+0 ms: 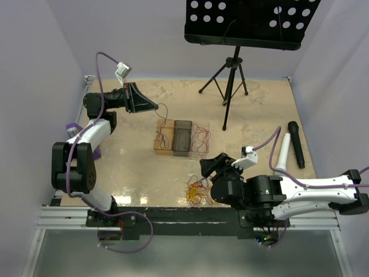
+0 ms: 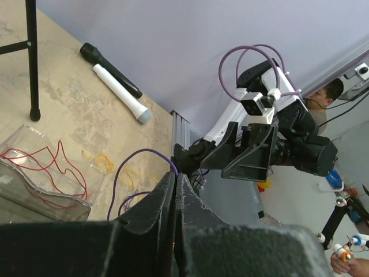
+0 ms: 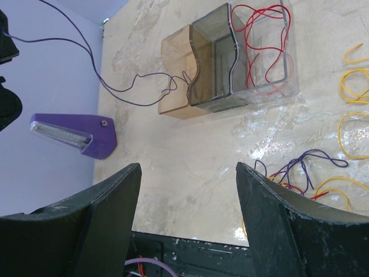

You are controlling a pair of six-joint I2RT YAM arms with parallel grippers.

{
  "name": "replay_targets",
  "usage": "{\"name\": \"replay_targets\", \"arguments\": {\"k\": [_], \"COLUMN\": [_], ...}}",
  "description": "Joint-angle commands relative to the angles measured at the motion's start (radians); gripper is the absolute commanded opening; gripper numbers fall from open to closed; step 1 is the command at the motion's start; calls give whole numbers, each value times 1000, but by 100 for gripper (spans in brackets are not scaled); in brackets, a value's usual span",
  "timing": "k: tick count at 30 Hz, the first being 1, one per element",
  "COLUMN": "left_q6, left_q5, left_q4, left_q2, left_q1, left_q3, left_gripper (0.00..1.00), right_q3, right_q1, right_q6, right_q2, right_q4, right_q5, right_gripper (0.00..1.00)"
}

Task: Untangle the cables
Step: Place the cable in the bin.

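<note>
Left gripper [image 2: 174, 173] pinched purple wire [image 2: 144, 150]; right gripper [image 3: 187, 173] spread over tangle [image 3: 300, 170]. Recommended: slow, steady draw, stopping at any snag.

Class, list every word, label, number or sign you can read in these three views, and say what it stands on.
None: no text can be read on the bins, the microphones, the music stand or the cables.
</note>
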State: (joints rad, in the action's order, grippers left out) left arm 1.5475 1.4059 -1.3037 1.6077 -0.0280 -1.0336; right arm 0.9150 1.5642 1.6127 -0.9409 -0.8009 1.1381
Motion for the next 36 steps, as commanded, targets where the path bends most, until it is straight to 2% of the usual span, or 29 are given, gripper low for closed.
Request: {"name": "replay_targets", "arguments": {"k": [1, 5, 7, 8, 9, 10, 11, 12, 13, 16, 21, 25, 28, 32, 33, 36], "left_q6": [-49, -162, -296, -411, -591, -853, -1097, -1277, -1314, -1276, -1250, -1309, -1516, -2075, -2180, -2345], "left_q5": [4, 11, 1, -14, -42, -88, -178, -267, -275, -272, -297, -295, -260, -301, -330, -392], "left_q4": [-499, -258, 0, 188, 451, 755, 1133, 1381, 1455, 1454, 1344, 1365, 1496, 1968, 2048, 2173], "left_q2": [26, 14, -5, -18, -32, -48, -48, -36, -19, 3, -45, -55, -66, -57, -52, -60], "left_q1": [-4, -3, -3, -4, -3, -4, -12, -30, -33, -26, -27, -27, -46, -120, -150, -211], "left_q3": [-8, -26, -48, -69, -104, -162, -259, -326, -357, -346, -243, -221, -223, -284, -289, -258], "left_gripper": [9, 15, 17, 18, 19, 23, 28, 31, 32, 30, 30, 29, 34, 50, 51, 49], "right_q3": [5, -1, -2, -2, -5, -5, -5, -5, -5, -11, -28, -44, -51, -54, -53, -48], "right_q1": [2, 0, 0, 2, 0, 0, 0, 2, 0, 0, 0, 0, 0, 2, 0, 0], "right_q6": [29, 36, 39, 38, 41, 42, 42, 46, 49, 53, 70, 79, 87, 84, 84, 85], "right_q2": [19, 22, 21, 19, 16, 14, 13, 11, 10, 10, 27, 39, 40, 27, 27, 19], "right_q4": [-23, -24, -23, -23, -20, -20, -23, -21, -23, -26, -34, -37, -34, -27, -27, -35], "right_q5": [63, 69, 71, 71, 71, 71, 71, 69, 68, 66, 57, 54, 51, 51, 54, 57], "right_gripper": [71, 71, 71, 71, 71, 71, 71, 71, 71, 71, 71, 71, 71, 71, 71, 71]}}
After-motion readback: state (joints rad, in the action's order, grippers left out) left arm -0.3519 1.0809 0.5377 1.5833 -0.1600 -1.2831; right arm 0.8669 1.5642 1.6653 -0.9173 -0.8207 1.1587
